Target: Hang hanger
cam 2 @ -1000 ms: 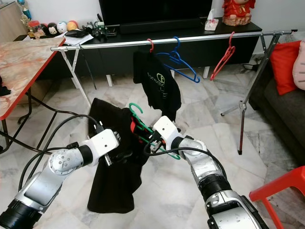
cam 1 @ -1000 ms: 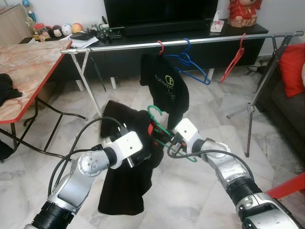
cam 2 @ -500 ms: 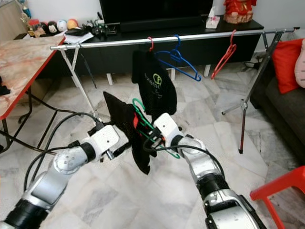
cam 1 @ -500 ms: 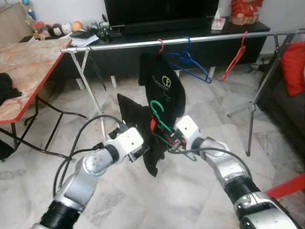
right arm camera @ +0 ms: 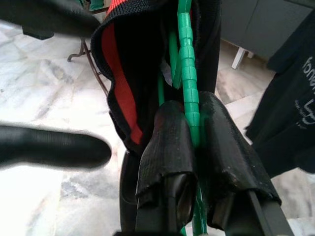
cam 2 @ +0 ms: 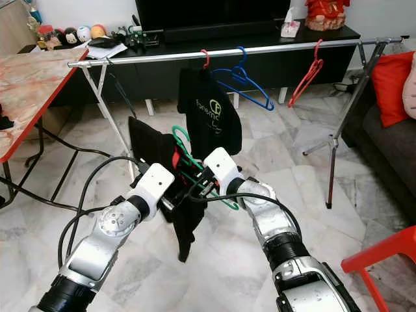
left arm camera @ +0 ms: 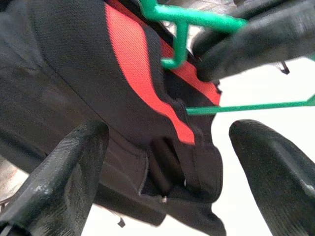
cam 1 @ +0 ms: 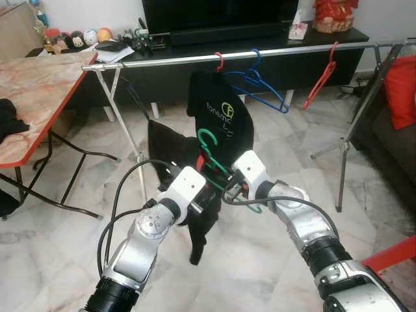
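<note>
Right wrist view shows the right tool (right arm camera: 189, 132) pinching the green hanger (right arm camera: 186, 54), its fingers pressed on the ribbed bar; a black garment with a red stripe (right arm camera: 123, 73) drapes from that hanger; the left tool (left arm camera: 167, 162) sits spread around the garment's lower folds; in the head views, the silver rail (cam 1: 273, 55) carries a black shirt (cam 1: 221, 117), a blue hanger (cam 1: 260, 81) and a red hanger (cam 1: 322, 81).

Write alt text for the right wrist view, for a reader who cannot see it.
The right pincer is shut on a green plastic hanger that carries a black garment with a red stripe. Two black fingers of the left pincer reach in beside the garment, above a pale marble floor.
</note>
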Available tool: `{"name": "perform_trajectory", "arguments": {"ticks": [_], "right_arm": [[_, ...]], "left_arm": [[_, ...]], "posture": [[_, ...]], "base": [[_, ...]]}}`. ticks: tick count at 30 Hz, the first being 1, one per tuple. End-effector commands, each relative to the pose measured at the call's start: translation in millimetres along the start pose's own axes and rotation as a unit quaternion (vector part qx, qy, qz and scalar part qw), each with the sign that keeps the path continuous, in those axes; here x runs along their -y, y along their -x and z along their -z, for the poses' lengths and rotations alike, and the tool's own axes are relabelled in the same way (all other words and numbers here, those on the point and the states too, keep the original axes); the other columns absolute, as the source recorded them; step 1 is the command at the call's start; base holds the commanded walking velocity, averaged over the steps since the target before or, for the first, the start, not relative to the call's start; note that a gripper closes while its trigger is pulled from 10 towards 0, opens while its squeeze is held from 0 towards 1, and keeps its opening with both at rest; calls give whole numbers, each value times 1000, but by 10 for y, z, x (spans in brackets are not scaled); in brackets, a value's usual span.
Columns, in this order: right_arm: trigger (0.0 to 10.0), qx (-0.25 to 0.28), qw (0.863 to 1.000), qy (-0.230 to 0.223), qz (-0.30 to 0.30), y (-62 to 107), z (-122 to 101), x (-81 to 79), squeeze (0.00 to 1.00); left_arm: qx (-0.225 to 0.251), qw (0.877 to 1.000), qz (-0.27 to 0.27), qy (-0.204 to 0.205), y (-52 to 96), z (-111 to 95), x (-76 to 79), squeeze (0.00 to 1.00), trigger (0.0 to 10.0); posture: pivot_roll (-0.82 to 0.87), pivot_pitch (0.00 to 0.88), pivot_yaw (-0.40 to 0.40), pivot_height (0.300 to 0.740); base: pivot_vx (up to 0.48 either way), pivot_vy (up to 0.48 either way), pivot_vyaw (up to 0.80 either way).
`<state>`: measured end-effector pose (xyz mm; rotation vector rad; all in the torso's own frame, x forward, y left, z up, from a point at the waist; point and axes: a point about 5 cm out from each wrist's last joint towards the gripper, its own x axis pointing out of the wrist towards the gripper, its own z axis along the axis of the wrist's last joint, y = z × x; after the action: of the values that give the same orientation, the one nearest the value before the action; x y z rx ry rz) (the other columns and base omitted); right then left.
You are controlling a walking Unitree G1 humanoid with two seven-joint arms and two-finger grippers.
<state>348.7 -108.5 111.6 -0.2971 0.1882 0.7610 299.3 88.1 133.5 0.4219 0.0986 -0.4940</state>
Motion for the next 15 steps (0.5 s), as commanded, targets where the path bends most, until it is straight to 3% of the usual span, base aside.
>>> {"name": "perform_trajectory", "arguments": {"ticks": [1,15], "right_arm": [[0,22,1000,2,-7,-26,-108,-23,0],[0,21,999,9,-42,-24,-132,-134,0]], "left_arm": [[1,1000,-16,13,24,-17,-42,0,10000],[0,996,-81,24,33,-31,-151,0,10000]], "posture": [[-67,29,82,740],[-73,18,79,740]], "base": [[0,0,0],[0,0,0]]}}
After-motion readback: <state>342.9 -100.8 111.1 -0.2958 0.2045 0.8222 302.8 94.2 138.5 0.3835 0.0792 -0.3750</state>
